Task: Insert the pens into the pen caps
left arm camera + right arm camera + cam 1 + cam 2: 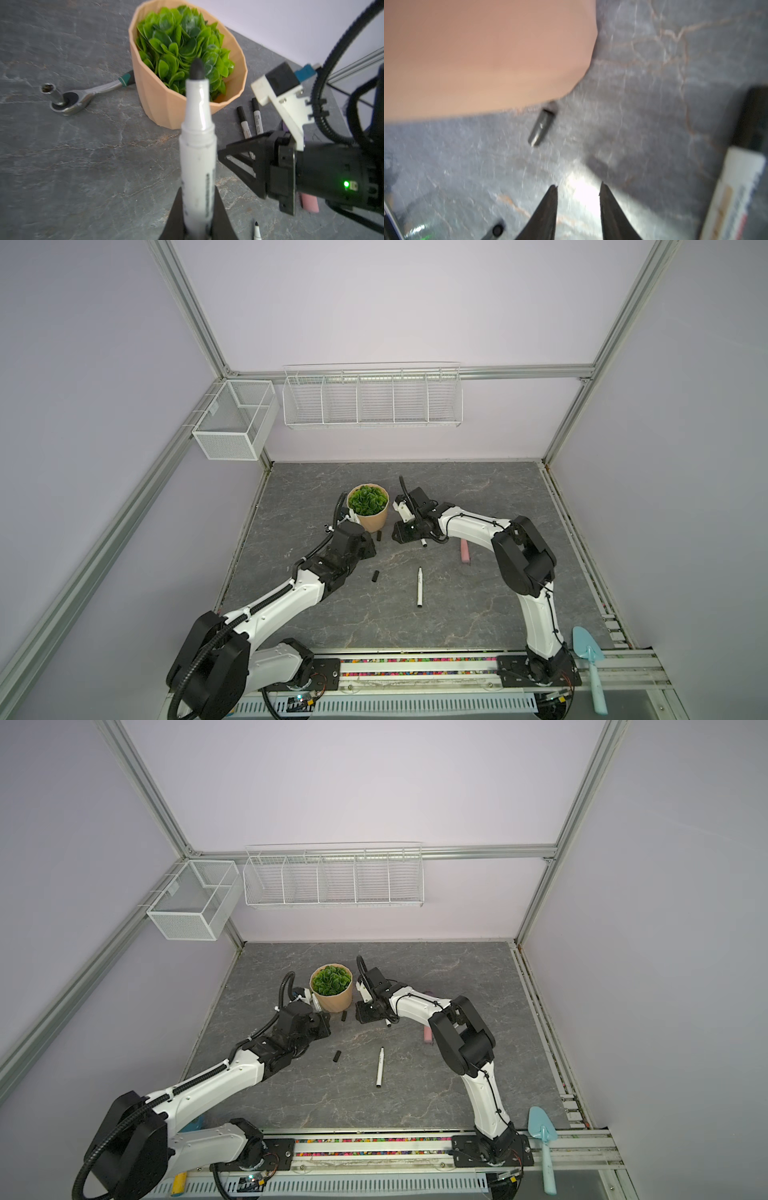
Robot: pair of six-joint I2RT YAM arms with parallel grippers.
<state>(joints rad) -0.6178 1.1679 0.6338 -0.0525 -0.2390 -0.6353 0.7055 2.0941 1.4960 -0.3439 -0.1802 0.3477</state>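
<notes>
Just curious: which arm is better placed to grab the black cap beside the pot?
Right: the right pincer, open and empty, faces the short black plastic cap; the left pincer grips a white marker pen.

Both top views hang high over the near edge of the worktop (478,497), tilted down and facing the back wall (395,315). They take in the whole slab and the baskets (372,400), and share nearly everything, shifted a little sideways. The left wrist view sits close behind the left gripper (197,190), looking along the pen (197,145) it grips toward the pot (166,104). The right wrist view lies very near the worktop, blurred, looking past the right gripper (578,185) at the pot's wall and a cap (542,126). All four views share the pot; the left wrist view also shows the right gripper.
</notes>
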